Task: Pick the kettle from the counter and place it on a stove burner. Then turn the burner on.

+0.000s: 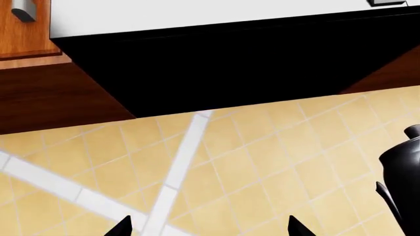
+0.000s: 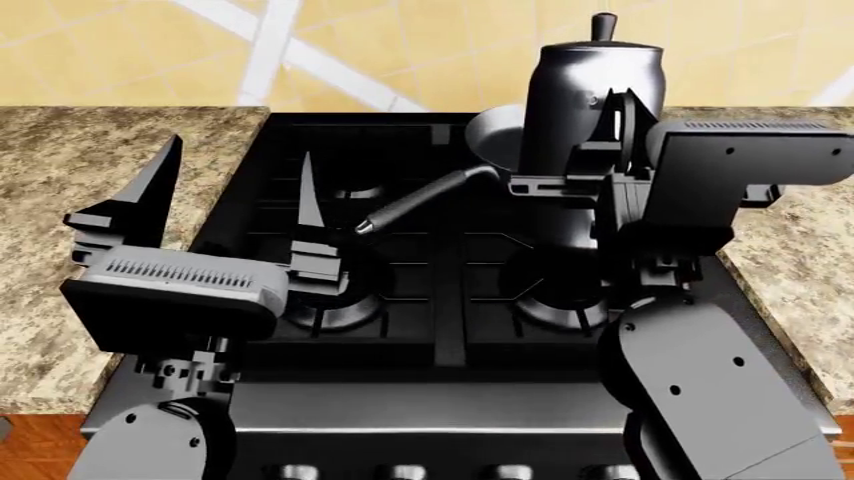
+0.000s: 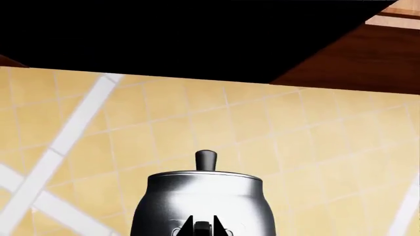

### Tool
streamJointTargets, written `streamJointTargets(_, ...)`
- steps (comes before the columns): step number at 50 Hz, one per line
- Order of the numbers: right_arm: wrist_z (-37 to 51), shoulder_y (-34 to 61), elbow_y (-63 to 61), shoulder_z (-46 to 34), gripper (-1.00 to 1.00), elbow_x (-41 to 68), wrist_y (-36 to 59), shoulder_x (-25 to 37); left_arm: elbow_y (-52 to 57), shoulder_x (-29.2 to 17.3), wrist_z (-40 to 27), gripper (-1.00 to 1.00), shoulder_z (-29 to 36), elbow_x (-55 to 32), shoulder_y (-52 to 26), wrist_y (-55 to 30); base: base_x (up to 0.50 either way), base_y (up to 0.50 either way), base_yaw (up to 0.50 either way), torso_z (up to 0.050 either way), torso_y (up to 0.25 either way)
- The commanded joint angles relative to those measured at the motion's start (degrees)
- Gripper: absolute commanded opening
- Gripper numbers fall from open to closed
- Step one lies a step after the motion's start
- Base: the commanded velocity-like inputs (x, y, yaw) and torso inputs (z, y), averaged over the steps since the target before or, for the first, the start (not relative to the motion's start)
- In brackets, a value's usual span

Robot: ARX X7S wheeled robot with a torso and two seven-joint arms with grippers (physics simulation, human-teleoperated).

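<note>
The tall shiny steel kettle [image 2: 571,120] with a black lid knob is over the right side of the black stove [image 2: 447,345], above the front right stove burner [image 2: 554,303]. Its base is hidden behind my right arm, so I cannot tell whether it rests on the grate. My right gripper [image 2: 621,118] is shut on the kettle's thin side handle. The right wrist view shows the kettle [image 3: 203,196] close up, with the right gripper [image 3: 203,225] pinched on that handle. My left gripper [image 2: 234,195] is open and empty above the stove's left edge. The left wrist view catches the kettle [image 1: 404,169] at one edge and the open left gripper [image 1: 208,228].
A grey frying pan [image 2: 491,140] sits on the back of the stove, its long handle [image 2: 414,203] reaching toward the middle. The granite counter [image 2: 80,190] flanks the stove on both sides. Control knobs [image 2: 400,470] line the front. A tiled wall [image 2: 400,50] and dark hood [image 1: 229,59] lie beyond.
</note>
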Motion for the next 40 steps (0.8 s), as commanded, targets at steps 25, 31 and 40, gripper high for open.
streamJointTargets(25,-0.1,-7.4,3.7,-0.8,-1.00,-2.4,-11.2,1.6,-0.3,-0.6,-0.7,1.00,0.7,-0.5,-0.2,0.1,0.00,0.00,0.00,0.000,0.000)
streamJointTargets(31,-0.3,-7.8,5.3,-1.2,-1.00,-3.2,-13.8,1.9,-0.3,-0.7,-0.8,1.00,0.8,-0.5,-0.2,0.2,0.00,0.00,0.00,0.000,0.000)
streamJointTargets(40,-0.3,-8.8,6.4,-1.6,-1.00,-3.4,-15.9,1.9,-0.4,-0.9,-0.9,1.00,1.0,-0.5,-0.3,0.3,0.00,0.00,0.00,0.000,0.000)
